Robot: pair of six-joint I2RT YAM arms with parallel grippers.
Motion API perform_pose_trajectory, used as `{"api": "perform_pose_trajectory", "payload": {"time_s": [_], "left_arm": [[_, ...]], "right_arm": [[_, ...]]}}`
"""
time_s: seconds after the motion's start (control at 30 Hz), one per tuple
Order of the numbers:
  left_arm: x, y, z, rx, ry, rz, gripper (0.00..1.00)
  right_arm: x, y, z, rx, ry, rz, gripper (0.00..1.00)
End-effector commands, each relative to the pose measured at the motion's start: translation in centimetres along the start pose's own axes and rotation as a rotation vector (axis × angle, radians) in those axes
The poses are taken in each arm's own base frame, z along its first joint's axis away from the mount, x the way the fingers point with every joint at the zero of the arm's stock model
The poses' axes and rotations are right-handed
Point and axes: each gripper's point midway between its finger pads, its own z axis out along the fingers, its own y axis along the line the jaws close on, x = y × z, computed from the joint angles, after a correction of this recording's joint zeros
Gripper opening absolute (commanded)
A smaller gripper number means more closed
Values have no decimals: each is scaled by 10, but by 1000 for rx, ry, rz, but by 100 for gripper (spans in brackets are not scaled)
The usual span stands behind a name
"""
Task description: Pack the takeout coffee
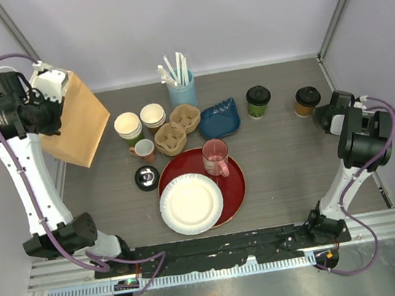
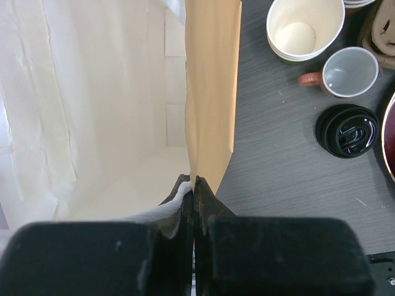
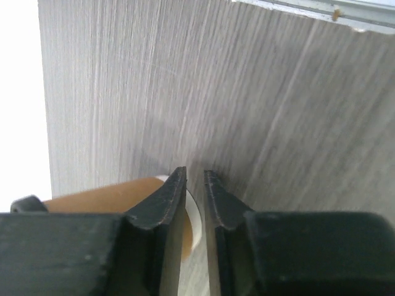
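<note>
A grey wood-grain table (image 1: pixel 281 166) sits inside white walls, with both arms mounted at its near edge. The takeout coffee stands at the far right of the table. The green-sided cup (image 1: pixel 258 101) and the kraft-brown cup (image 1: pixel 307 101) are upright, black lids on, near each other but apart.

The right gripper (image 3: pixel 195 174) hangs just beside the kraft-brown cup, on its right. Its jaws are parted by only a narrow slit, and bare table shows through. In the right wrist view the cup's brown side lies outside the left-hand finger, not between the jaws; whether it touches the finger I cannot tell.

To the left of the green-sided cup lies a blue pouch (image 1: pixel 219 119). Next come a cardboard cup carrier (image 1: pixel 176 129) and two stacks of lidless cups (image 1: pixel 140 119). Behind these stands a blue tumbler of white straws (image 1: pixel 182 90).

Nearer the arms, a pink translucent mug (image 1: pixel 215 157) stands on a red plate (image 1: pixel 233 183), and a white paper plate (image 1: pixel 191 204) overlaps that plate's near edge. A small mug (image 1: pixel 144 150) and a loose black lid (image 1: pixel 146 178) sit to its left.

All of this stands between the cups and the brown paper bag (image 1: pixel 80 124) at the far left. The left gripper (image 2: pixel 193 180) is clamped tight on the bag's rim, and the bag's pale inside is open to the left wrist camera.
</note>
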Motion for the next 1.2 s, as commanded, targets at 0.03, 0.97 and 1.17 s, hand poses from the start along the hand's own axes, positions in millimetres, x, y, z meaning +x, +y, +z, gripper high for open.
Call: {"api": "perform_pose_trajectory", "payload": {"time_s": [0.03,0.97,1.17], "left_arm": [[-22,0,-21,-33,-87,-37,0],[-83,-5,-44,-69,-315,-31,0],[-86,-7,-50,-69,-343,-43,0]], "right_arm": [[-4,-21,-36,59,-26,-122,36],[240,-12,-278,-399,851,-1118,59],[272,-35,-288,-416,935,-1183,67]]}}
